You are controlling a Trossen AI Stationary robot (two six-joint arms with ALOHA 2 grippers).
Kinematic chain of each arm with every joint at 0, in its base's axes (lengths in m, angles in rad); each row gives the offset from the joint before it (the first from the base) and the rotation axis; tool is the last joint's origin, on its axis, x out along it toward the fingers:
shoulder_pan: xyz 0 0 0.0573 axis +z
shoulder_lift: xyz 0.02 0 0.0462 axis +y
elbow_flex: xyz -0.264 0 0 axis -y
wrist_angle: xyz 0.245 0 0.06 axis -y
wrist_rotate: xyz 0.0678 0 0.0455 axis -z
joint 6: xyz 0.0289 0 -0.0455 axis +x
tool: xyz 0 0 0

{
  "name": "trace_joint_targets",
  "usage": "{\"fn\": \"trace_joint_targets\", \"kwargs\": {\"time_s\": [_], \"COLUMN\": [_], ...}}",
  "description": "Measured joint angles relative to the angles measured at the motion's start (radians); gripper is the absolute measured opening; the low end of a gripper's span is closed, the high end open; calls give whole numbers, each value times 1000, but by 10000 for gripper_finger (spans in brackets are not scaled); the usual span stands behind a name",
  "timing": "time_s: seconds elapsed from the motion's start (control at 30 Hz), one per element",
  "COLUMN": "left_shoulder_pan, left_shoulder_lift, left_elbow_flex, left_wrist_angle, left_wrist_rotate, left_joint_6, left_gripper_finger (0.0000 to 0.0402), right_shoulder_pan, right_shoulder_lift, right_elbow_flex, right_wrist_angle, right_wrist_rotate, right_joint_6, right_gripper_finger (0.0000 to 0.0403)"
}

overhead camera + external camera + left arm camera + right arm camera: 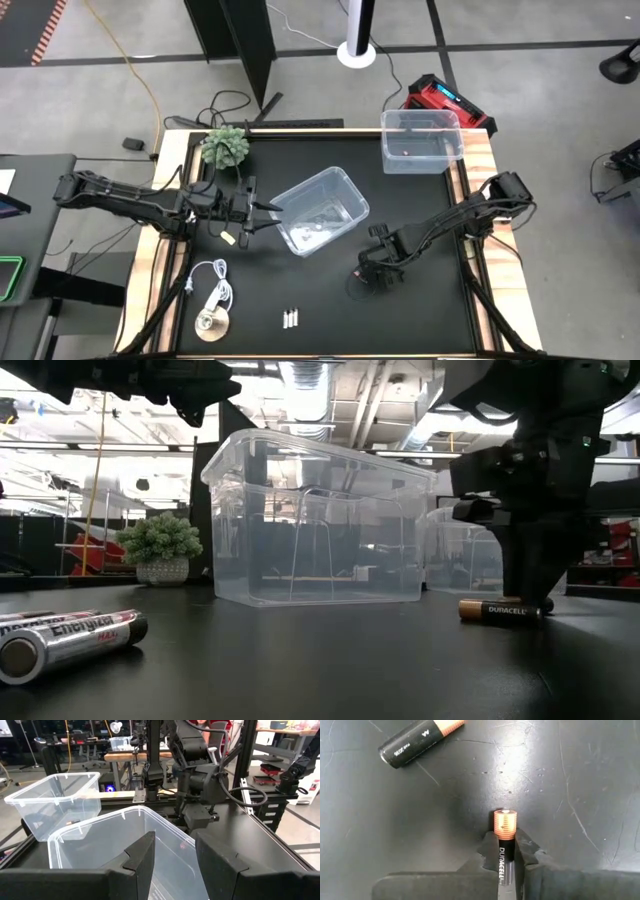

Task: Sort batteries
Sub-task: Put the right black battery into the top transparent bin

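Note:
My right gripper (373,277) points down at the table's near right part and is shut on a black Duracell battery with a copper end (505,824). A second black and copper battery (420,740) lies flat on the table beside it, also seen in the low view (500,610). Pale silver batteries (290,320) lie side by side near the table's near edge and show close up in the low view (70,640). My left gripper (175,855) is open and empty, hovering at the left rim of the middle clear bin (320,210). My right gripper pinches the Duracell battery by its black body (506,857) between the two fingers, which lie along it. The copper end (505,822) sticks out past the fingertips. The battery is at or just above the table top; I cannot tell whether it is lifted.
The middle clear bin looks empty. A second clear bin (421,140) stands at the far right corner with a small dark item inside. A potted plant (225,146) sits far left; a white coiled cable with a disc (211,308) lies near left.

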Motion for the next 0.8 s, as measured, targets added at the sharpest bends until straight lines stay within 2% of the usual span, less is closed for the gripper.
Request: {"fn": "trace_joint_targets", "kwargs": {"time_s": [0.5,0.8], "left_shoulder_pan": [0,0], "left_shoulder_lift": [0,0], "left_elbow_flex": [0,0], "left_wrist_angle": [0,-1], "left_wrist_rotate": [0,0], "left_joint_6": [-11,-14], "left_gripper_finger": [136,136], "right_shoulder_pan": [31,30], "right_shoulder_lift": [-139,-308], "right_elbow_flex": [-5,-4], "right_wrist_angle": [2,63], "right_wrist_rotate": [8,42], "right_joint_6": [64,46], "right_gripper_finger": [15,15]}}
